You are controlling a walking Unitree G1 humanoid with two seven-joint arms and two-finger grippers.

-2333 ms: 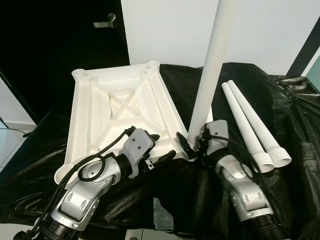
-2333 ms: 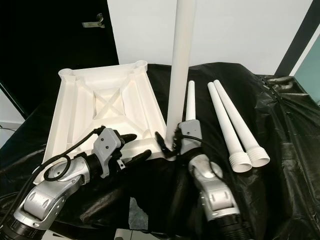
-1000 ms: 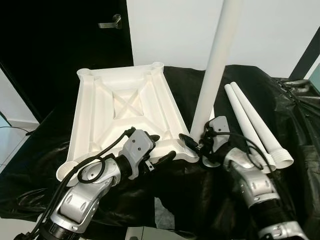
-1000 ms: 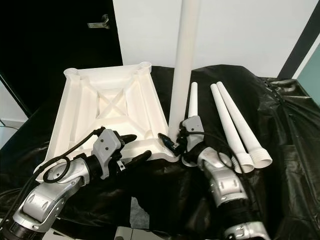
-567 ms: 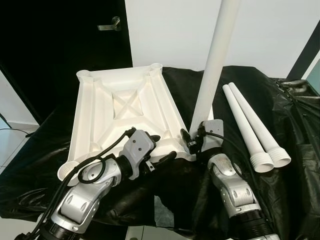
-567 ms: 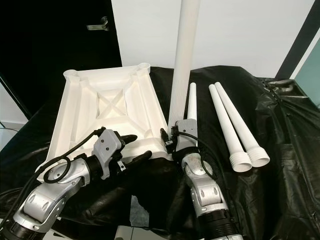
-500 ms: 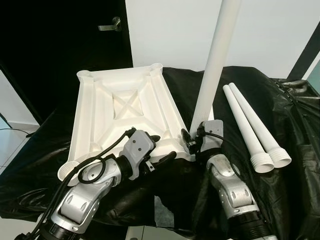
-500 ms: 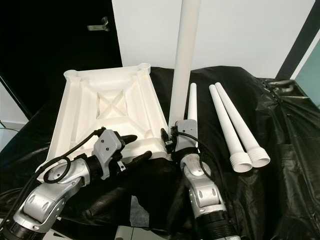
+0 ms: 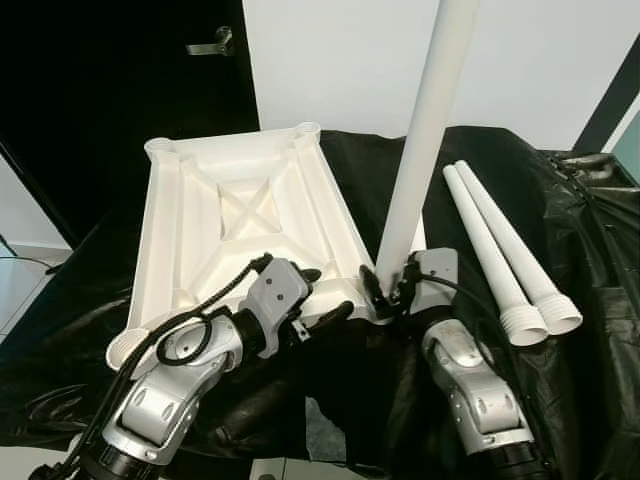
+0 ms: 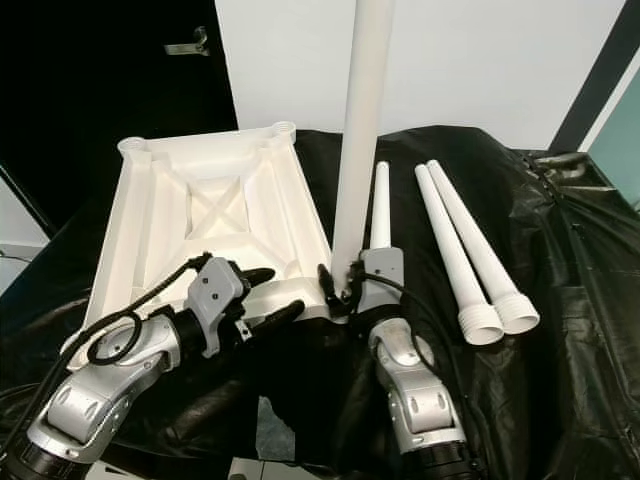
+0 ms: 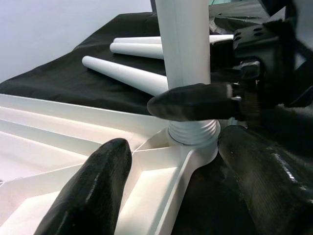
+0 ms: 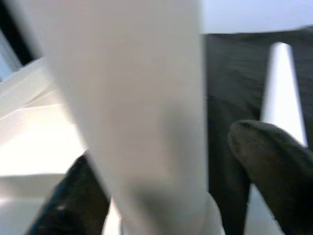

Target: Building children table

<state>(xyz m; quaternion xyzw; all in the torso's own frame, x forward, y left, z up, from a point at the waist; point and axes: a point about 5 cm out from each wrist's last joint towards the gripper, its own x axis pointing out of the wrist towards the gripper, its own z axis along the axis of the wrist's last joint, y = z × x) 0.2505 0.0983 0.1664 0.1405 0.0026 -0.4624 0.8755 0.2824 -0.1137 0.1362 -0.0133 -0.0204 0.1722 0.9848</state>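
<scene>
A white table top (image 9: 170, 240) lies upside down on black cloth. One white leg (image 9: 425, 130) stands upright in its near right corner socket (image 11: 193, 134). My right gripper (image 9: 385, 290) is at the leg's base with a finger on each side; in the right wrist view one finger (image 12: 274, 161) stands a little off the leg (image 12: 146, 122). My left gripper (image 9: 318, 292) is open around the table top's near rim beside that socket, one finger (image 11: 93, 186) inside the rim and the other (image 11: 264, 176) outside. Two spare legs (image 9: 500, 250) lie to the right, and a third (image 10: 380, 205) behind the upright one.
The black cloth (image 9: 580, 400) covers the whole work surface and hangs over its near edge. A dark door with a metal handle (image 9: 212, 44) is at the back left, and a white wall (image 9: 340, 60) behind. A dark strap (image 9: 585, 160) lies at the far right.
My right forearm swung out to the right about a second ago and has come back in line under the leg. The left gripper and the upright leg kept their places.
</scene>
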